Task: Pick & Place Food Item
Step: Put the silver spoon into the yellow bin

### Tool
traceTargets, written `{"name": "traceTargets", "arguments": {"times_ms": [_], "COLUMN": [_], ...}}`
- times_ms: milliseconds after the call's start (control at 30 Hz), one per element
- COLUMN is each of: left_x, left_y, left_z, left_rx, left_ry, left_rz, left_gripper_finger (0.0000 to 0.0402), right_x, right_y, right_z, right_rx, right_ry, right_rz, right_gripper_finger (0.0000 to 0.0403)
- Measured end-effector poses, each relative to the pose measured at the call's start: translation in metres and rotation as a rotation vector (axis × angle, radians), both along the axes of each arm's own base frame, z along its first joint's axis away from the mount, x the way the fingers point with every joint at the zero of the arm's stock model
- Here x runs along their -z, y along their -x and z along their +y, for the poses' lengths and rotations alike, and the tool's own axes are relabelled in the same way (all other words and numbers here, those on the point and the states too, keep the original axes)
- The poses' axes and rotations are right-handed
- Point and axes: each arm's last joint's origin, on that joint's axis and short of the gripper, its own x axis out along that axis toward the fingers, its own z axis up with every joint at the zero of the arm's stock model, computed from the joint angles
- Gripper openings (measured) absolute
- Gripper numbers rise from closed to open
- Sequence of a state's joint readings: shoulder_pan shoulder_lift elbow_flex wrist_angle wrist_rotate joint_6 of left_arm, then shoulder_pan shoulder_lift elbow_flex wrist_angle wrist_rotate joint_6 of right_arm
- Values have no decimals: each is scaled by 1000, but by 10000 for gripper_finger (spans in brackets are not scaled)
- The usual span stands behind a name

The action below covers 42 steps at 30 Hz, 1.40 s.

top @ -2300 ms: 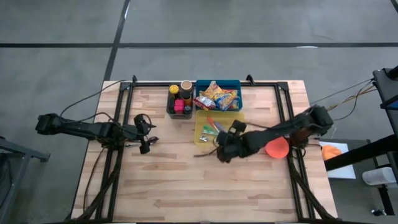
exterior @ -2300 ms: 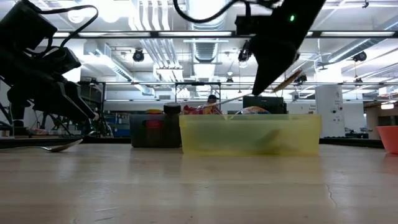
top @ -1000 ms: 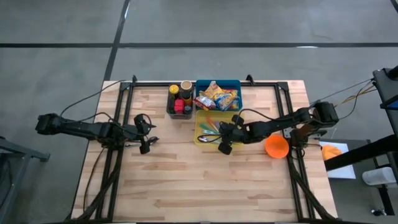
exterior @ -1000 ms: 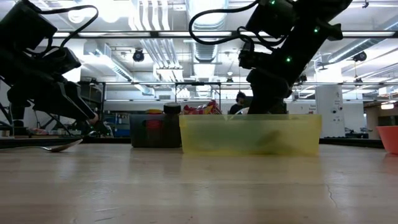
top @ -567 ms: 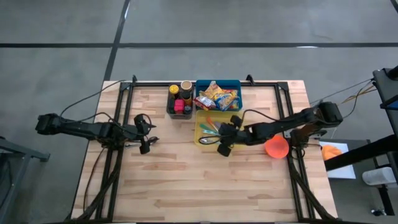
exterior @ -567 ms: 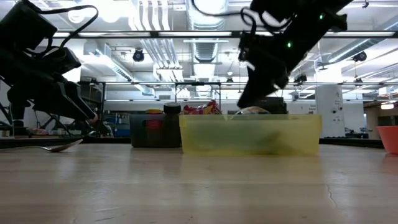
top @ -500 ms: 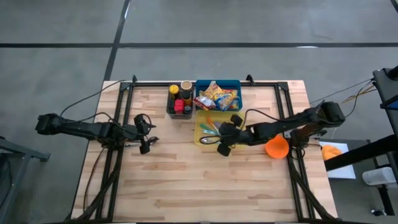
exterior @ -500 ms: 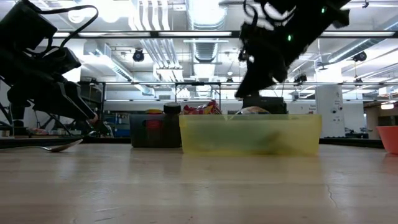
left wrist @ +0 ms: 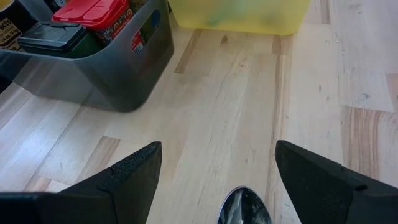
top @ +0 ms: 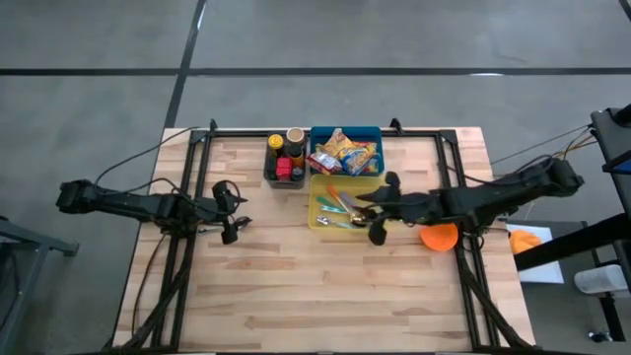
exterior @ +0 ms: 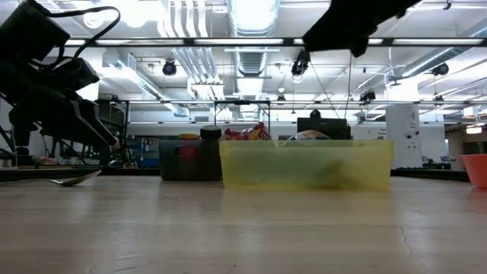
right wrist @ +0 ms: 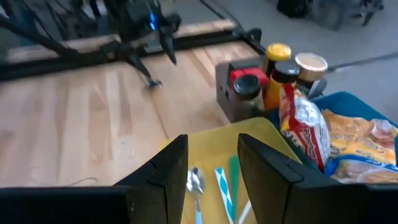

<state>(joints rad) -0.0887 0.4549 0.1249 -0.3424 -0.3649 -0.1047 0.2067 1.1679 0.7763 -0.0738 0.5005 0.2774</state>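
Since the earlier frames the right gripper (top: 378,219) has risen out of the translucent yellow plastic bin (top: 320,221) on the wooden desk (top: 296,286); in the low view it now reaches only into the top of the frame, where before it hung down behind the bin's wall. Its fingers (right wrist: 163,171) stand a little apart with nothing between them. The left gripper (top: 233,209) has not moved near the left side of the desk, its fingers (left wrist: 134,177) spread wide and empty.

The right wrist view shows what the low view hides: a metal spoon (right wrist: 195,182) and coloured utensils lying inside the yellow bin. The left wrist view shows another spoon's metal bowl (left wrist: 244,206) on the desk just ahead of the left gripper.

The food packets (top: 345,153) sit in the blue bin (top: 377,133) at the far edge, beside the dark grey bin of jars (top: 268,174). An orange bowl (top: 442,237) sits near the right edge. The near half of the desk lies open.
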Motion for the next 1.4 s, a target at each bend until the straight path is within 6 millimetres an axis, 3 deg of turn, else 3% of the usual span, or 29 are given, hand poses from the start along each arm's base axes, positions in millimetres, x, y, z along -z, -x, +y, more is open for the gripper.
{"name": "traceTargets", "arguments": {"times_ms": [200, 400, 733, 1167, 1400], "left_x": [0, 0, 0, 0, 0], "left_y": [0, 0, 0, 0, 0], "left_z": [0, 0, 0, 0, 0], "left_rx": [0, 0, 0, 0, 0], "left_ry": [0, 0, 0, 0, 0], "left_rz": [0, 1, 0, 0, 0], "left_gripper_finger": [317, 317, 317, 317, 317], "right_x": [0, 14, 55, 75, 72], "right_y": [34, 65, 102, 137, 146], "right_z": [2, -3, -13, -23, -31], "right_rx": [-64, -98, -99, -77, 167], "right_ry": [16, 70, 120, 242, 293], "right_rz": [-207, -398, -447, -575, -553], "right_gripper_finger": [139, 139, 139, 139, 139]}}
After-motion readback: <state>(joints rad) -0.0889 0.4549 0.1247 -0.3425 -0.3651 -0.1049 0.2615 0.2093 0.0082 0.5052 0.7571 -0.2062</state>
